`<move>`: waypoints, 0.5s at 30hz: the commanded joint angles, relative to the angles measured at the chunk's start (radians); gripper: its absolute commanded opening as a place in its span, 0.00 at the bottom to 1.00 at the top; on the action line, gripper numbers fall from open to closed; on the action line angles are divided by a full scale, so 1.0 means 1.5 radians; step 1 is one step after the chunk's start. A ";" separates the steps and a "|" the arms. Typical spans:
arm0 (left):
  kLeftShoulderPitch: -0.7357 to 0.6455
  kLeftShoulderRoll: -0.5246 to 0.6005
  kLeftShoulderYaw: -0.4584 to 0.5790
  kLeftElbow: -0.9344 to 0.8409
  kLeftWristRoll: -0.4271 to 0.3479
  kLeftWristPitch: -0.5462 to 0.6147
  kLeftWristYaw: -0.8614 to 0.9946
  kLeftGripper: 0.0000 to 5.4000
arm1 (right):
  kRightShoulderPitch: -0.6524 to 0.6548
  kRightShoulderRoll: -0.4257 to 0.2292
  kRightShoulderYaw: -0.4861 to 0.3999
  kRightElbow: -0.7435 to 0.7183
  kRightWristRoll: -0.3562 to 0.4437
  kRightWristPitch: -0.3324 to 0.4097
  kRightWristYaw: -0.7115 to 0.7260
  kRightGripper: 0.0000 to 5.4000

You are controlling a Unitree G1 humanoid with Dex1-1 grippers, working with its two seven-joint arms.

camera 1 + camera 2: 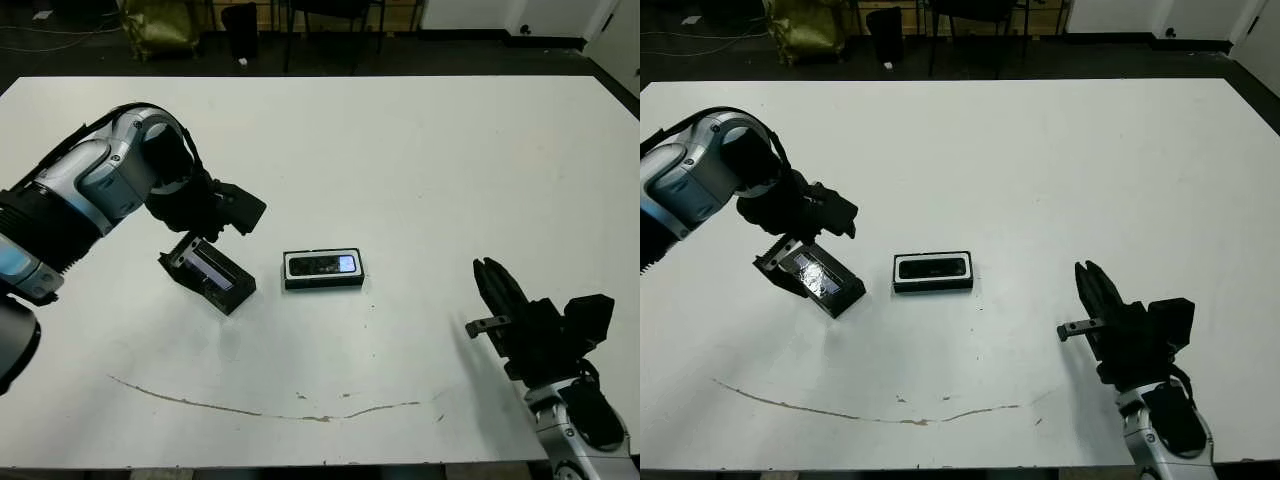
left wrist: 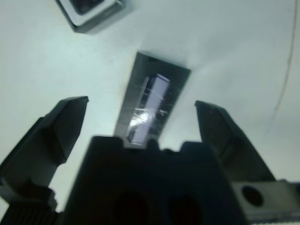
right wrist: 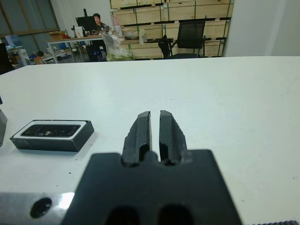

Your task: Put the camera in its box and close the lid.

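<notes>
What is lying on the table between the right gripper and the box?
Nothing: in the left eye view, only bare white table separates the right gripper from the box. The right wrist view shows the same.

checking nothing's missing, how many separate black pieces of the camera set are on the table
2. The box lies near the table's middle with the camera seated in it. The lid sits tilted to the robot's left of it, under the open left gripper.

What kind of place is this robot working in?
Probably a lab or workshop with storage: beyond the white table stand stacked wooden crates, an office chair, and a person at a desk with a monitor.
</notes>
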 commanded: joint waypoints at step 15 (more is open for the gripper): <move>0.015 -0.008 -0.024 0.107 0.083 -0.121 -0.004 0.99 | 0.023 0.006 0.012 0.000 -0.003 0.006 -0.009 0.00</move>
